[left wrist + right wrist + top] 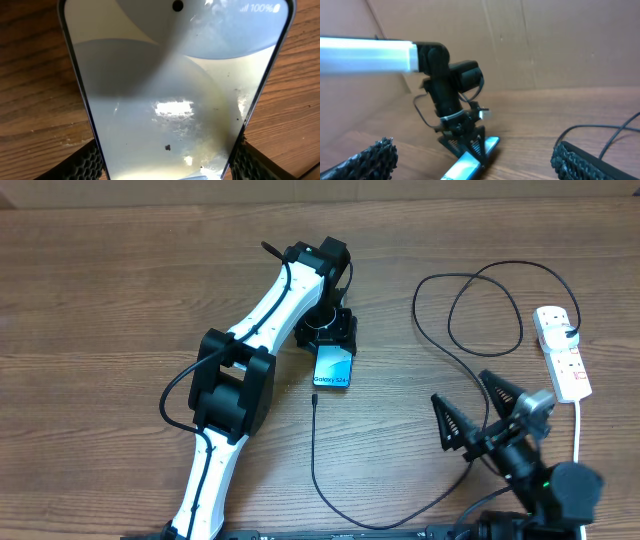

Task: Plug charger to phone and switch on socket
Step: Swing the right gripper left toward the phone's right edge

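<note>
Left hand [328,345] grips phone [334,370] on wooden table [120,290]; right hand [476,408] stands wide open.

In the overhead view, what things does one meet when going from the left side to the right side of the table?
Bulky black elbow block of the left arm → slim blue-screened phone → black two-finger right tool → white elongated power strip with red switches.
</note>
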